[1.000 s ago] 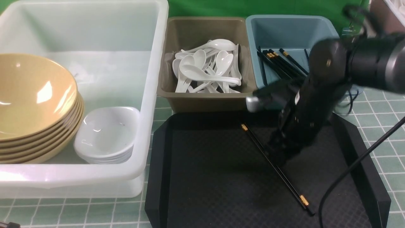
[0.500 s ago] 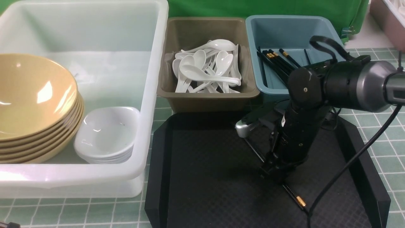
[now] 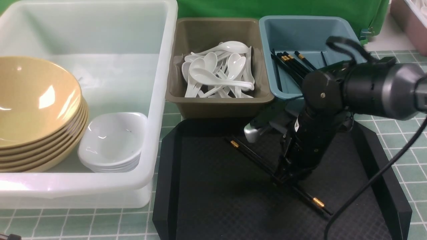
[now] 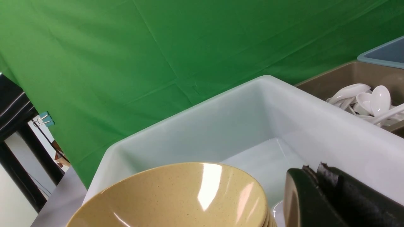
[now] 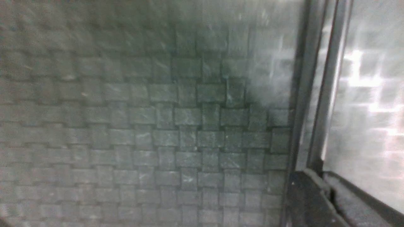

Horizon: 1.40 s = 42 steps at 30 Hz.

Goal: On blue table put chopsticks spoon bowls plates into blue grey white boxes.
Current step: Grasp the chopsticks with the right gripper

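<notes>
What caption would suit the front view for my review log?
Right pincer closed on the black chopsticks low over the black tray, the blue box just behind.

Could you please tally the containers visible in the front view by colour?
White box: 1
Grey-brown box: 1
Blue box: 1
Black tray: 1
Pinkish bin, cut off at the right edge: 1
Total: 5
</notes>
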### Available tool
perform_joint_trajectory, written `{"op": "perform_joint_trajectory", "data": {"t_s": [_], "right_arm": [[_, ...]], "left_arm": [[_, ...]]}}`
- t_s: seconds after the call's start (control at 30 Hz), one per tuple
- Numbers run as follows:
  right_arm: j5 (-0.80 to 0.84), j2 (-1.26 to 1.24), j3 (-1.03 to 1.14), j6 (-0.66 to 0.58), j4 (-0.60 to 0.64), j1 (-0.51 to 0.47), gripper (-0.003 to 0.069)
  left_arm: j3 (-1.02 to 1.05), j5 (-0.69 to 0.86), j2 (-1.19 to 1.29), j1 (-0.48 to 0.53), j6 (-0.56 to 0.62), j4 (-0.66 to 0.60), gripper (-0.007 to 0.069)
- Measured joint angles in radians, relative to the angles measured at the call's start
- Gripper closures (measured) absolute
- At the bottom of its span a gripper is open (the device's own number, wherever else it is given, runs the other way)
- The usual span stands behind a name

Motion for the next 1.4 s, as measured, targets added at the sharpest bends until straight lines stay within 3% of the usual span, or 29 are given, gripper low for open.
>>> {"op": "perform_joint_trajectory", "data": {"t_s": [0.4,0.57,0.73,0.83,0.93,1.03,1.17,1.23,1.4], "right_arm": [[0.002,-0.052,0.003,-0.037,-0.001,0.002,0.062],[-0.008,-0.04,0.003,-0.004,-0.105,-0.008,0.061],[-0.023,0.011,0.003,0.033,-0.142,-0.081,0.0517],[-0.015,0.054,0.002,0.042,-0.123,-0.109,0.0423],[0.004,0.075,-0.006,0.042,-0.104,-0.108,0.0389],[0.01,0.081,-0.013,0.023,-0.087,-0.11,0.0407],[0.014,0.082,-0.015,0.003,-0.077,-0.108,0.0494],[0.019,0.07,-0.014,-0.014,-0.065,-0.102,0.0573],[-0.004,-0.056,0.005,-0.078,-0.024,-0.073,0.0575]], "left_arm": [[0.0,0.0,0.0,0.0,0.0,0.0,0.062],[0.0,0.0,0.0,0.0,0.0,0.0,0.062],[0.0,0.0,0.0,0.0,0.0,0.0,0.062],[0.0,0.0,0.0,0.0,0.0,0.0,0.062],[0.0,0.0,0.0,0.0,0.0,0.0,0.062],[0.0,0.001,0.0,0.0,-0.001,0.001,0.062],[0.0,0.0,0.0,0.0,-0.001,0.002,0.062],[0.0,0.001,0.0,0.0,-0.001,0.003,0.062],[0.0,0.001,0.0,0.0,-0.001,0.003,0.062]]}}
